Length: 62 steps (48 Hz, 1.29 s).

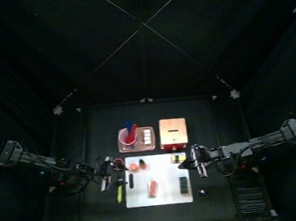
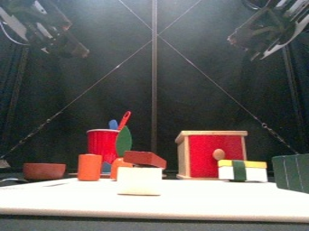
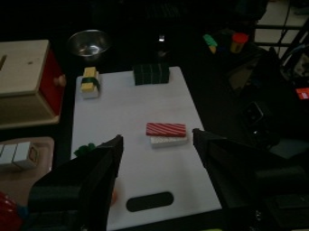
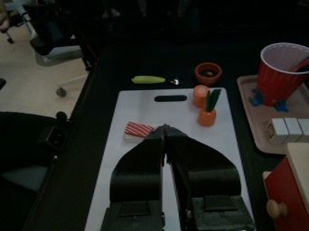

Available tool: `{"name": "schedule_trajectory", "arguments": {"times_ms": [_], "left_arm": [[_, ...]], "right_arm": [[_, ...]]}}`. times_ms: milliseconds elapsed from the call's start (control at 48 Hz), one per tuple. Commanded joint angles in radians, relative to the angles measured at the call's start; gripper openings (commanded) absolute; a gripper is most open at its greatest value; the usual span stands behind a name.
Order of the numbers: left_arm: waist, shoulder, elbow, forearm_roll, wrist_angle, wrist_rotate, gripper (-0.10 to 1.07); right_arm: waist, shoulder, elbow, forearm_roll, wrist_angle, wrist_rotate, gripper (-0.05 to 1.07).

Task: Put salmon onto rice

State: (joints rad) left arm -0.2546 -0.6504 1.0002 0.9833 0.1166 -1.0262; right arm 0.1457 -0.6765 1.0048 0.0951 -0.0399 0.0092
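My left hand (image 3: 154, 153) hangs spread wide and empty; the salmon (image 3: 165, 131), seemingly already on the rice, lies just ahead.

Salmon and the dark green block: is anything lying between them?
Nothing. In the left wrist view, only bare white mat stretches between the salmon and the dark green block.

Robot lab pen, black curtains (image 2: 72, 99) around small table (image 1: 98, 123), office chair (image 4: 60, 41) beyond
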Motion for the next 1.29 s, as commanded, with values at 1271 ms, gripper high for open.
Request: {"name": "schedule_trajectory", "arguments": {"times_ms": [1271], "left_arm": [[0.169, -0.026, 0.023, -0.005, -0.066, 0.005, 0.95]], "right_arm": [[0.008, 0.02, 0.005, -0.002, -0.034, -0.003, 0.04]]}}
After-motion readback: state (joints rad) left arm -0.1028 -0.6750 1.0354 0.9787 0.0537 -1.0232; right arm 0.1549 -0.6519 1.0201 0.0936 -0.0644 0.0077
